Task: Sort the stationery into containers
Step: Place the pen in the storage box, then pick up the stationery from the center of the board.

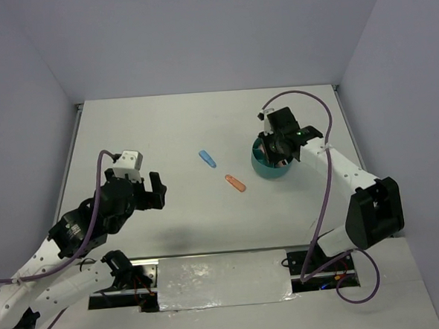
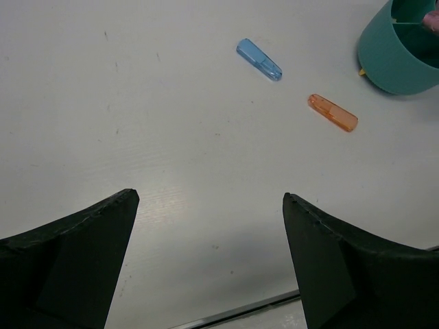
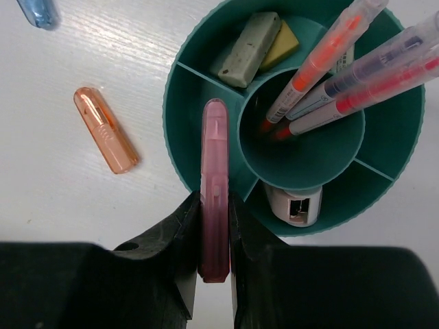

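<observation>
Nearest, at 9 o'clock in the top view: left gripper (image 2: 209,197), jaws spread wide with nothing between them, hanging over the bare table (image 2: 137,103). Only the two dark fingertips seen in its own camera, the rest cut off by the lower edge.

Farther out, near mid-table: orange piece (image 3: 106,130) lying flat, and at its 10 o'clock, apart from it, blue piece (image 2: 259,59), also flat. Cut off by the top edge in the right wrist view, only one end showing.

Farthest, at 2 o'clock on the table: teal organiser cup (image 3: 391,137), upright, largely hidden under the right arm's wrist in the top view and clipped by the corner in the left wrist view. Tiny yellow speck (image 2: 361,71) at its foot, too small to name.

Above the cup: right gripper (image 3: 215,205), pinching a pink piece (image 3: 214,151) edge-on, its free end reaching over the outer compartment at 9 o'clock. Cannot tell whether that end touches the inner wall.

Inside the cup:
- Centre well: pens (image 3: 322,62), leaning toward 1 o'clock, upper ends cut off.
- 12 o'clock compartment: grey-white block (image 3: 250,49) and tan block (image 3: 280,44), touching.
- 6 o'clock compartment: white item (image 3: 295,202), half hidden by the inner wall, kind unclear.
</observation>
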`<state>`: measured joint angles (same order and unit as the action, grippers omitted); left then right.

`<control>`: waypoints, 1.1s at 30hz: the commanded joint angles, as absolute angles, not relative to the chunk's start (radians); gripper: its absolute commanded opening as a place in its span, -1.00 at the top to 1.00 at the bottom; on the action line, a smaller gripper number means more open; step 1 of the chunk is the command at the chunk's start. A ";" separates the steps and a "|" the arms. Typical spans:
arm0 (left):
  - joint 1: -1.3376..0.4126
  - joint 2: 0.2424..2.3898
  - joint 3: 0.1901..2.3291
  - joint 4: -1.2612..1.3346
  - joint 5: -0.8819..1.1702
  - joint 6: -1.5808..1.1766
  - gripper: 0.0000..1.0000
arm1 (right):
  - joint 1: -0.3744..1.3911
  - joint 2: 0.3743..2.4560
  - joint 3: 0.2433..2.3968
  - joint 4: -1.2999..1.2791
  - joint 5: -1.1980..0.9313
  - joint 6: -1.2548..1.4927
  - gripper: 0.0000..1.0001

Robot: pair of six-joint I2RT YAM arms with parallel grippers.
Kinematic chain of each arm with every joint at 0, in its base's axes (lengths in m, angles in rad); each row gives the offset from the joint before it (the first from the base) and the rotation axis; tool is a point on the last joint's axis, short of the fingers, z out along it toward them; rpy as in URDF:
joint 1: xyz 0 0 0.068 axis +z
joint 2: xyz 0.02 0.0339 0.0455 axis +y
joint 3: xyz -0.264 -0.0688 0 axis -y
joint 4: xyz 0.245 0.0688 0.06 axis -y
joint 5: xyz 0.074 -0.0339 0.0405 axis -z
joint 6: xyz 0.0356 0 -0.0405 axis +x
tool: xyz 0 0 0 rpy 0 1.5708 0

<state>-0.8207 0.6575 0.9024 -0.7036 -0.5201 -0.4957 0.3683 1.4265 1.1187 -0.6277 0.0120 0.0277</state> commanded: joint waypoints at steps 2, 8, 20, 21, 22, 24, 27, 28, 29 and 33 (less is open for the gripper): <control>-0.819 0.676 0.908 -0.658 -0.494 -0.463 -0.99 | 0.361 1.448 1.184 -0.661 0.018 0.011 0.87; -0.819 0.666 0.902 -0.647 -0.480 -0.454 -0.99 | 0.360 1.448 1.177 -0.657 0.014 0.011 0.67; -0.821 0.658 0.902 -0.647 -0.477 -0.454 -0.99 | 0.360 1.428 1.180 -0.666 0.011 0.011 0.14; -0.821 0.654 0.900 -0.647 -0.477 -0.454 -0.99 | 0.359 1.424 1.183 -0.666 0.006 0.012 0.13; -0.821 0.655 0.903 -0.647 -0.479 -0.457 -0.99 | 0.360 1.410 1.186 -0.672 0.000 0.015 0.13; -0.821 0.650 0.902 -0.650 -0.486 -0.460 -0.99 | 0.371 1.363 1.187 -0.660 -0.066 0.029 0.12; -0.821 0.644 0.907 -0.657 -0.527 -0.478 -0.99 | 0.463 1.296 1.212 -0.650 -0.025 0.057 -0.05; -0.818 0.646 0.908 -0.669 -0.543 -0.488 -0.99 | 0.506 1.289 1.224 -0.640 -0.023 0.051 -0.06; -0.810 0.650 0.913 -0.692 -0.589 -0.514 -0.99 | 0.596 1.299 1.239 -0.638 -0.002 0.035 -0.14; -0.798 0.667 0.939 -0.765 -0.711 -0.604 -0.99 | 0.716 1.452 1.265 -0.684 0.038 -0.024 -0.17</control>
<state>-0.8108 0.6594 0.9031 -0.7143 -0.5842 -0.5266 0.6529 1.3598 1.2388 -0.6483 -0.0040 0.0208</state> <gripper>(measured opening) 0.993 0.582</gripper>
